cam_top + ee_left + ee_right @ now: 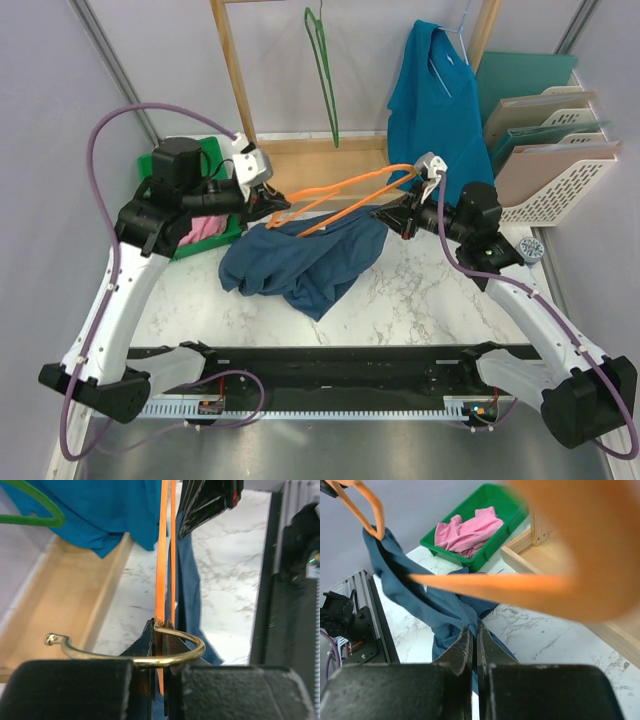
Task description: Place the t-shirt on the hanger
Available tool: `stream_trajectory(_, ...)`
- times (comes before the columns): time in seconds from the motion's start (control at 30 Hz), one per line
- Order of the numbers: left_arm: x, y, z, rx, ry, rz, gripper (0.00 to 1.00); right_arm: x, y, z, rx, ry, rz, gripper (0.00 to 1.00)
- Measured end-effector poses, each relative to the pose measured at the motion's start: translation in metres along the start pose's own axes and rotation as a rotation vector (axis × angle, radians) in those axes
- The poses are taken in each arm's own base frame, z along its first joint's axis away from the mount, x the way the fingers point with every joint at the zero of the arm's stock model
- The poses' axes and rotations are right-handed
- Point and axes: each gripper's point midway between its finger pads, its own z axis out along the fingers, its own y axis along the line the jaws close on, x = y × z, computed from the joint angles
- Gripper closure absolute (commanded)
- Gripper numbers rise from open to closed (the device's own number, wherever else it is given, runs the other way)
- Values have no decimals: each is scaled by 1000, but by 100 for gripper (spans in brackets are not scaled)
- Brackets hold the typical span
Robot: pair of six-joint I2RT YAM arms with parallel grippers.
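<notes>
The orange hanger [345, 192] hangs in the air between my two grippers, above the marble table. My left gripper [272, 210] is shut on the hanger's neck [160, 605], just under its brass hook [192, 647]. The navy t-shirt [310, 262] hangs partly from the hanger, and most of it hangs in the air. My right gripper [402, 215] is shut on a stitched edge of the t-shirt [472, 622], right below the blurred orange bar [495, 582]. One hanger end [375, 517] sits inside the cloth.
A teal shirt [432, 95] and a green hanger [325, 75] hang on the wooden frame [235, 75] at the back. A green tray [485, 502] holding a pink garment [465, 530] stands at the left. File racks [550, 150] stand at the right.
</notes>
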Motion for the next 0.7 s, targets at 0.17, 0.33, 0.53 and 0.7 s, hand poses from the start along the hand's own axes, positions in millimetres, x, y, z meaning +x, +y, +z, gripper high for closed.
stream_trajectory(0.17, 14, -11, -18, 8, -9, 177, 98, 6, 1, -2, -17, 24, 26, 100)
stream_trajectory(0.33, 25, -17, -18, 50, 11, 258, 98, 13, -4, 3, -26, 41, 52, 100)
stream_trajectory(0.53, 51, -14, -13, 73, 52, 422, 98, 21, -7, 3, -23, 66, 72, 100)
stream_trajectory(0.7, 56, -20, -15, 96, 58, 461, 98, 21, -6, 4, -38, 65, 70, 100)
